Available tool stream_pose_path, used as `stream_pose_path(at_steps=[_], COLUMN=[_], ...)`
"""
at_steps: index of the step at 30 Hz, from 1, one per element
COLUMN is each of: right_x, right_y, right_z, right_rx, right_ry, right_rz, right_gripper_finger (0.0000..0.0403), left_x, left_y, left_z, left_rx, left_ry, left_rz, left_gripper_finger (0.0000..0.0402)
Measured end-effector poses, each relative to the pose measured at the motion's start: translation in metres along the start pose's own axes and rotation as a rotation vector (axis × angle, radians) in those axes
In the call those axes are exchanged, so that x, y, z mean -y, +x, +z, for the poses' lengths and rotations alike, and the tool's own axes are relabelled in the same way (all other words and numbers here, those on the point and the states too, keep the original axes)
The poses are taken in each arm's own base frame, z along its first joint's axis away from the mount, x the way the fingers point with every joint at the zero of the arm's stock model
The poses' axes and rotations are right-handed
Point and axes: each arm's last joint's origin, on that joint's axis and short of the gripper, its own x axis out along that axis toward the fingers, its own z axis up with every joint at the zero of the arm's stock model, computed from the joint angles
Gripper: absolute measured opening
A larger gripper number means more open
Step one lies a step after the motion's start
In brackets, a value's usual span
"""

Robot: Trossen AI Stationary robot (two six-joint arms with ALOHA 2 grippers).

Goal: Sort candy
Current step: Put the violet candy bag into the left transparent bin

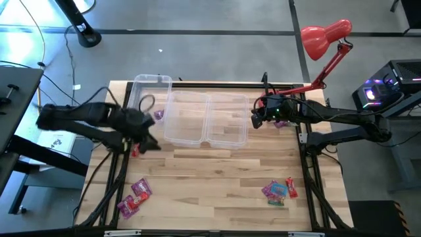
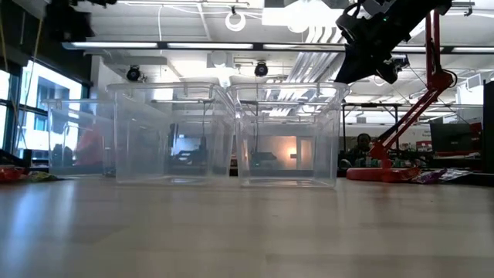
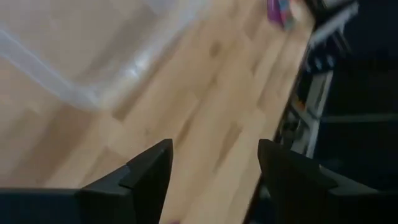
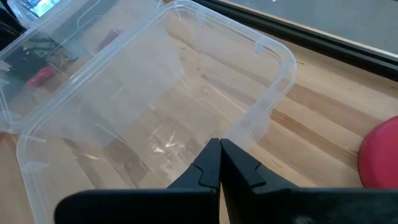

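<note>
Left wrist view blurred throughout; candy point(image 3: 280, 11) cut off by picture edge, wrapper detail unreadable. Red piece point(image 1: 135, 151) partly hidden under left gripper point(image 1: 148, 141). Right gripper point(image 2: 363, 58) cut off by low view's top edge. Near-right candy pile point(image 1: 279, 191) too small for counting.

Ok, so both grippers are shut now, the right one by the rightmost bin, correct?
Not quite. The right gripper is shut by the rightmost bin, but the left gripper is open: the left wrist view shows bare table between its spread fingers.

Bright ceiling lights point(image 2: 231, 19) glare behind the clear bins point(image 2: 224, 131); left wrist view is motion-blurred.
</note>
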Motion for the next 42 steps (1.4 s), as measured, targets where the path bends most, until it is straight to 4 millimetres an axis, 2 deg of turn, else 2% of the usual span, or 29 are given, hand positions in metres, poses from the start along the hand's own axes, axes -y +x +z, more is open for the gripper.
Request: stream_pose_path(at_steps=[4,9,13,22,28,33,37,42], right_x=[0.000,0.000,0.000,0.001,0.001,0.002,0.002,0.002], right_y=[0.000,0.000,0.000,0.000,0.000,0.000,0.000,0.000], right_z=[0.000,-0.001,-0.001,-0.001,-0.001,-0.002,-0.002,-0.002], right_rx=[-0.001,-0.005,-0.007,-0.006,-0.010,-0.021,-0.024,-0.014], right_ry=[-0.012,-0.013,-0.013,-0.010,-0.010,-0.014,-0.015,-0.016], right_rz=[-0.001,-0.004,-0.005,-0.006,-0.008,-0.016,-0.018,-0.033], right_gripper_finger=[0.0000,0.0000,0.0000,0.0000,0.0000,0.0000,0.0000,0.0000], left_x=[0.013,0.019,0.014,0.006,-0.007,-0.011,-0.011,-0.010], left_y=[0.019,0.070,0.104,0.139,0.162,0.171,0.172,0.168], left_z=[-0.026,-0.071,-0.100,-0.127,-0.141,-0.147,-0.148,-0.145], left_rx=[-0.132,-0.356,-0.445,-0.544,-0.619,-0.636,-0.637,-0.601], left_ry=[0.020,0.045,0.012,-0.014,-0.016,-0.025,0.002,0.046], left_rz=[0.132,0.306,0.486,0.667,0.584,0.541,0.542,0.520], left_gripper_finger=[0.0227,0.0226,0.0226,0.0226,0.0226,0.0221,0.0173,0.0033])
